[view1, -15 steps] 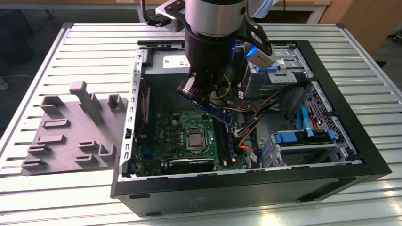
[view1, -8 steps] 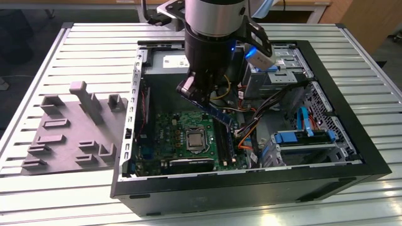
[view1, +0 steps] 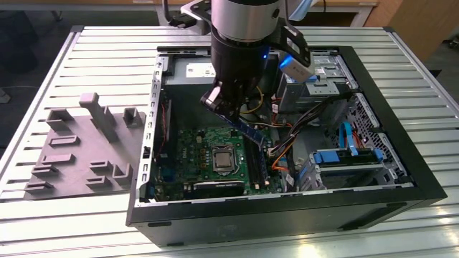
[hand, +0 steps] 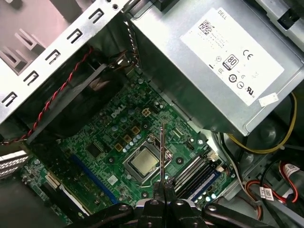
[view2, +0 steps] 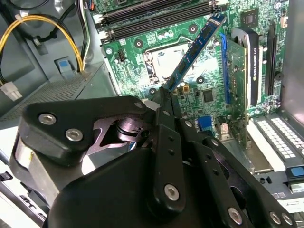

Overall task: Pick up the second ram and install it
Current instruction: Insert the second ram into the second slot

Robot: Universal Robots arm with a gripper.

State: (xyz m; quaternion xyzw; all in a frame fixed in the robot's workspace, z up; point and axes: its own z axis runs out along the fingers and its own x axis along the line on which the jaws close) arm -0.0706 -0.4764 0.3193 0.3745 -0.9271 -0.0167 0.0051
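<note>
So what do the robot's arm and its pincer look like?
The arm is a shiny silver tube that turns black lower down, with a small blue light and a small silver box on its side. The pincer is black, made of jointed flat bars with round silver screws.

The open computer case point(view1: 287, 215) lay on the table point(view1: 107, 48), with the fixture block point(view1: 83, 150) just beside it on the exterior view's left. Inside the case, the motherboard point(view1: 193, 148) sat toward that same side, with the power supply point(view1: 192, 68) behind it and the drive cage point(view1: 348, 161) to its right. The gripper point(view1: 226, 112) held the second ram point(view1: 250, 133) tilted above the motherboard, near the memory slots point(view1: 259, 166).
</note>
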